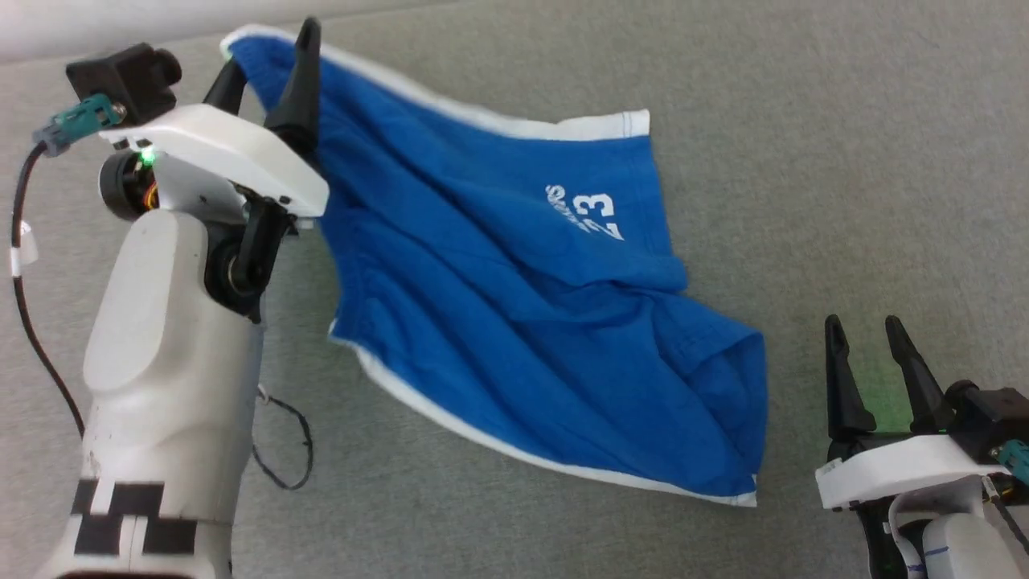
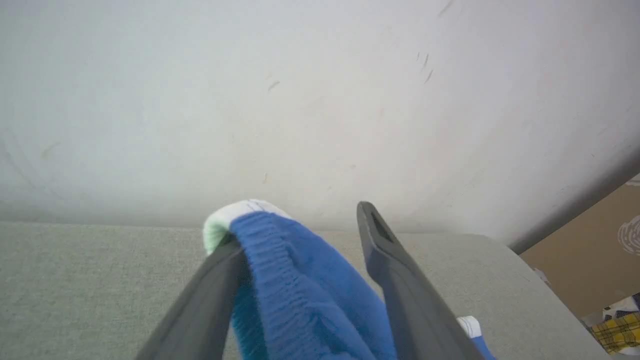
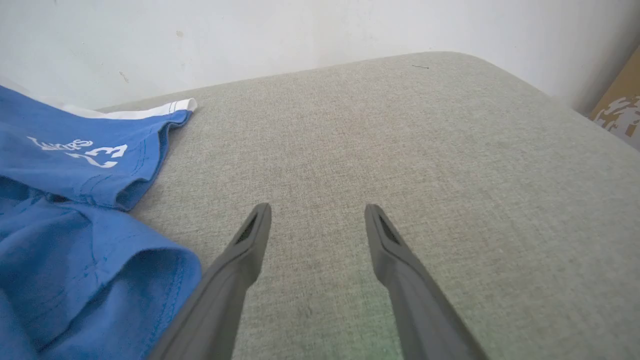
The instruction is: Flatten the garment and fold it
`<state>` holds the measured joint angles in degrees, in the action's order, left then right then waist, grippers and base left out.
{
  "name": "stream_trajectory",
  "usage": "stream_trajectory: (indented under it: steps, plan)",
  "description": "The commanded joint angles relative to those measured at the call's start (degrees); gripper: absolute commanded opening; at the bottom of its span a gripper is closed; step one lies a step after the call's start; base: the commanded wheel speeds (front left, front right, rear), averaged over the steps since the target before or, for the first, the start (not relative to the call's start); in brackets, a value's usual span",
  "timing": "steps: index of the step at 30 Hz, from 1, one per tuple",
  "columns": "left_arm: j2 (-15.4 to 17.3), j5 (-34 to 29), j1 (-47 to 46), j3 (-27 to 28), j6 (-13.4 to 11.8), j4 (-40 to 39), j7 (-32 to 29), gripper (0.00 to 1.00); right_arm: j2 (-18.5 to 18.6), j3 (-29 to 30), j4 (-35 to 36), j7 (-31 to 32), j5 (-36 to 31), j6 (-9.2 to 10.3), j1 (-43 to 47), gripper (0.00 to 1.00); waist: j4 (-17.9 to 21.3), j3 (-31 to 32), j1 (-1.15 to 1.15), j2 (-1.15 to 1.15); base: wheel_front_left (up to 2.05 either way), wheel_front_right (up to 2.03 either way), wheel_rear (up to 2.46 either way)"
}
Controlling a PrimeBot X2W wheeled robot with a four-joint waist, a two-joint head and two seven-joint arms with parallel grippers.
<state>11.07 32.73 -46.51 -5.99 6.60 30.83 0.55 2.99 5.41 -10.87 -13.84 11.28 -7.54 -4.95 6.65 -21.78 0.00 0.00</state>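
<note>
Head view: the left gripper is up at 11 o'clock, fingers spread, with a white-edged corner of the garment hung over one finger and hiding its tip. The garment runs rumpled from there toward 5 o'clock across the grey fabric surface. Its white print reads 23, the word beside it too small to read. The right gripper sits at 4 o'clock, spread and holding nothing, near the hem. A pale scuffed wall backs the surface; a yellow-checked thing is cut off at 4 o'clock in the left wrist view
</note>
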Motion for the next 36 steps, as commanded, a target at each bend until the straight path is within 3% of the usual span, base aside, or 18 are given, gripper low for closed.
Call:
stream_trajectory:
  steps: [1, 6, 10, 20, 30, 36]
  plan:
    - [0.6, 0.7, 2.2, -0.4, 0.5, -2.6, 0.2, 1.0, -0.1, 0.1, -0.1, -0.3, -0.3, 0.05, 0.2, 1.0, -2.6, 3.0, 0.0, 0.0, 0.0, 0.0, 0.0]
    - [2.0, 2.4, 12.0, -1.4, 0.6, -14.7, -0.7, 1.0, -0.1, 0.1, -0.2, 0.1, -0.1, 0.05, 1.5, 1.0, -4.2, 5.7, 0.0, 0.0, 0.0, 0.0, 0.0]
    - [2.5, 3.3, 21.9, -0.5, -2.2, -20.1, -2.4, 1.0, -0.1, 0.1, -0.3, 0.5, 0.1, 0.05, 2.5, 1.0, -5.0, 7.1, 0.0, 0.0, 0.0, 0.0, 0.0]
    - [0.3, 4.4, 36.6, -1.2, -4.1, -23.2, -1.1, 1.0, -0.1, 0.2, 0.3, 1.5, -0.3, 0.05, 3.5, 1.0, -5.6, 8.6, 0.0, 0.0, 0.0, 0.0, 0.0]
    - [-2.8, 1.2, 45.0, -0.7, -6.9, -27.2, 9.7, 1.0, -0.1, 0.2, 1.5, 2.4, -0.5, 0.05, 4.9, 1.0, -5.7, 10.5, 0.0, 0.0, 0.0, 0.0, 0.0]
    - [-2.7, -0.9, 47.3, -1.3, -8.4, -29.9, 10.9, 1.0, -0.1, -1.3, 3.8, 4.3, -2.1, 0.05, 5.3, 1.0, -6.9, 10.8, 0.0, 0.0, 0.0, 0.0, 0.0]
